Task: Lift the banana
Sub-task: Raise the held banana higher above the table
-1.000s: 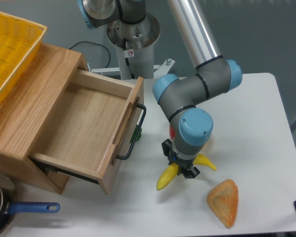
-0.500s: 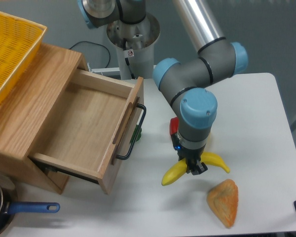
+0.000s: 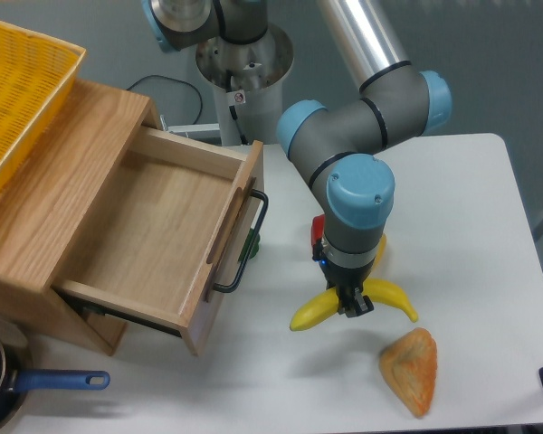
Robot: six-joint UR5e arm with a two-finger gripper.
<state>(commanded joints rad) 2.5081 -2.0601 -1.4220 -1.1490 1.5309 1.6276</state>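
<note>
The banana (image 3: pixel 313 311) is a long curved yellow toy, hanging well above the white table (image 3: pixel 471 226) in the middle front. My gripper (image 3: pixel 351 305) points straight down and is shut on the banana at its middle, so both yellow ends stick out left and right. A faint shadow lies on the table beneath it. The arm's blue wrist joint hides the gripper's upper part.
An orange triangular wedge (image 3: pixel 411 369) lies just right of and below the banana. The wooden drawer (image 3: pixel 154 235) stands open at the left, its black handle (image 3: pixel 244 249) facing the arm. A yellow basket (image 3: pixel 18 90) rests on the cabinet. A blue-handled pan (image 3: pixel 36 382) sits at front left.
The gripper kept hold of the banana and raised it higher above the table, turning it so it now hangs more level; the arm shifted slightly right, then back a little.
</note>
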